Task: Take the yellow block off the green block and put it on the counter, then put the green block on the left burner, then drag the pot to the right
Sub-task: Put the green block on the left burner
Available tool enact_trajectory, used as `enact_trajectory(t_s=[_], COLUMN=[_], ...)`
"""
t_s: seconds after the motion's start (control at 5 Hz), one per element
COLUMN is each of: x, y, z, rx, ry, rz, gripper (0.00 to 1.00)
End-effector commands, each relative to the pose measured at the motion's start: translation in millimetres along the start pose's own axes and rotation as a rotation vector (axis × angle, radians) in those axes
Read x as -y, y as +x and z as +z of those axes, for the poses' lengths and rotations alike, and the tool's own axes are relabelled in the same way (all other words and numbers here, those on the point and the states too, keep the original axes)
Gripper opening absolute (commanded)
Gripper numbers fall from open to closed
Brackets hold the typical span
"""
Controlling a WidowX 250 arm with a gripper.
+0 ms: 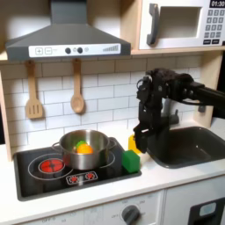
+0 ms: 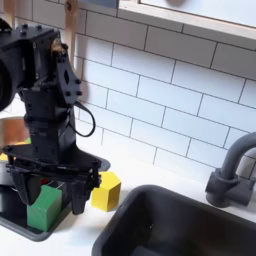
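Wall: white tile backsplash (image 1: 105,88), dark grey grout, behind me.
Overhead: grey range hood (image 1: 66,37); microwave (image 1: 180,24).
Hanging: two wooden utensils (image 1: 33,92).
Fixtures: dark sink (image 1: 189,145); grey faucet (image 2: 232,170).

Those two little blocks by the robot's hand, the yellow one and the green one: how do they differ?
The yellow block is bright yellow; the green block is bright green. In the second exterior view, the yellow block sits on the white counter beside the sink, while the green block rests at the black stovetop's edge. The yellow block looks turned at an angle; the green one sits squarer. Both are small, similar-sized plastic blocks, each lying free.
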State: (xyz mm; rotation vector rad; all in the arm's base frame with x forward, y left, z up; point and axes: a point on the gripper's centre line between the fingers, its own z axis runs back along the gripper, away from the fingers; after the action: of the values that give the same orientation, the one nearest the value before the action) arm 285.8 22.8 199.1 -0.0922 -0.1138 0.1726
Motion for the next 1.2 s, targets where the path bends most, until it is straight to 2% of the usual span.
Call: enact_trajectory(t_s=[0.0,0.2,0.6,0.8,1.0], x=[-13.9,-19.1,-27.6,-27.3,-24.8], y=[9,12,10,15,16], z=[-5.6,-3.1,-16.9,-20.3,-31.2], rx=[0.025,0.036,-0.001,0.004,-0.008], ry=[0.063,0.072,0.078,0.075,0.070], rz=[-0.016,-0.008,0.005,0.000,0.003], gripper=[1.00,1.00,1.00,1.00,1.00])
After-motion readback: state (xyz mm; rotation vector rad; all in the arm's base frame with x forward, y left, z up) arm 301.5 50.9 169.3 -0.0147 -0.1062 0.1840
